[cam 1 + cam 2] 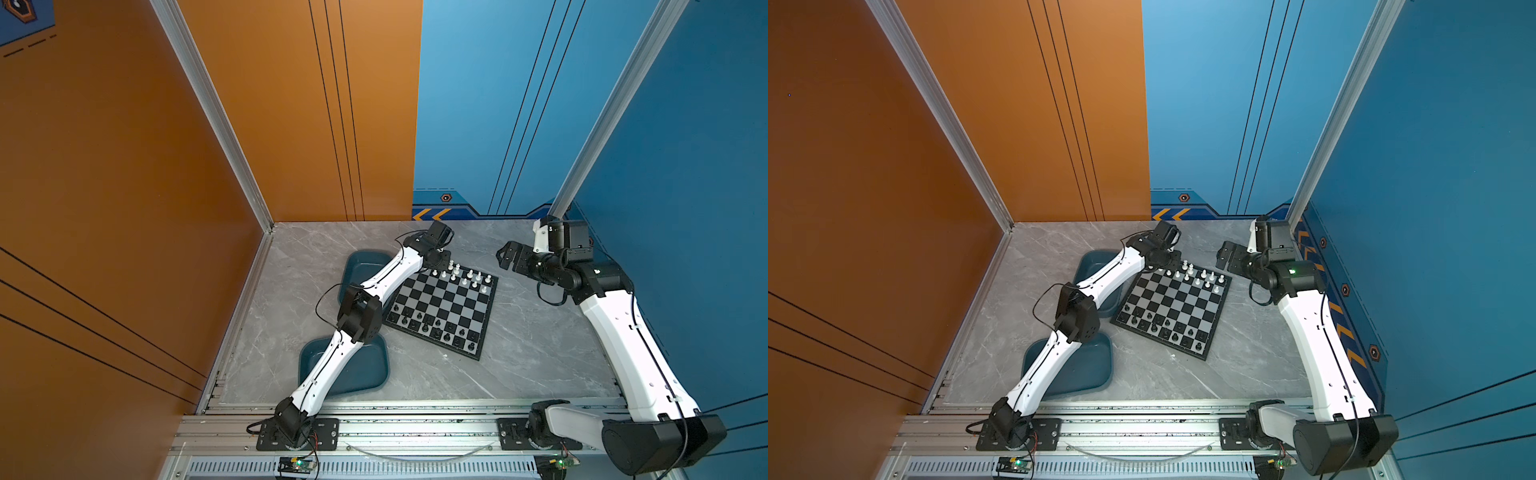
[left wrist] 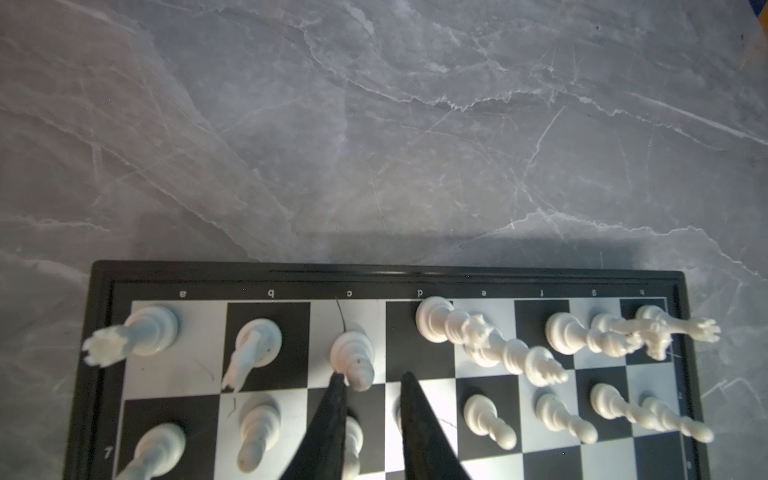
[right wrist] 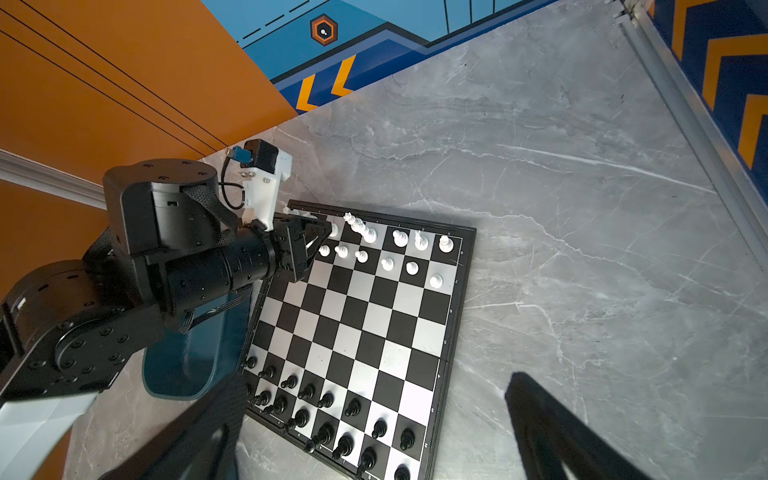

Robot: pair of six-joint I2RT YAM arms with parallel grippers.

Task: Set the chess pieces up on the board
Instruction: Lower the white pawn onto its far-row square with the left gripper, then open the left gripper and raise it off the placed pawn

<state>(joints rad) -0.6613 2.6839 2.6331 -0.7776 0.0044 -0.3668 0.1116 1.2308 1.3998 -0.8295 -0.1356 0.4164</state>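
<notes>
The board (image 1: 444, 305) lies tilted on the grey marble table in both top views. White chess pieces (image 1: 461, 276) fill its two far rows and black chess pieces (image 1: 436, 330) its two near rows. My left gripper (image 2: 371, 376) hangs low over the far left corner of the board (image 1: 1177, 309). Its fingers are a little apart, and a white bishop (image 2: 353, 357) stands on its square beside one fingertip, with a gap to the other. My right gripper (image 1: 505, 255) hovers right of the board, wide open and holding nothing (image 3: 376, 376).
Two teal trays (image 1: 361, 266) (image 1: 353, 370) sit left of the board, partly under the left arm. An orange wall bounds the table on the left and far left, a blue one on the right and far right. An aluminium rail (image 1: 374, 432) runs along the front.
</notes>
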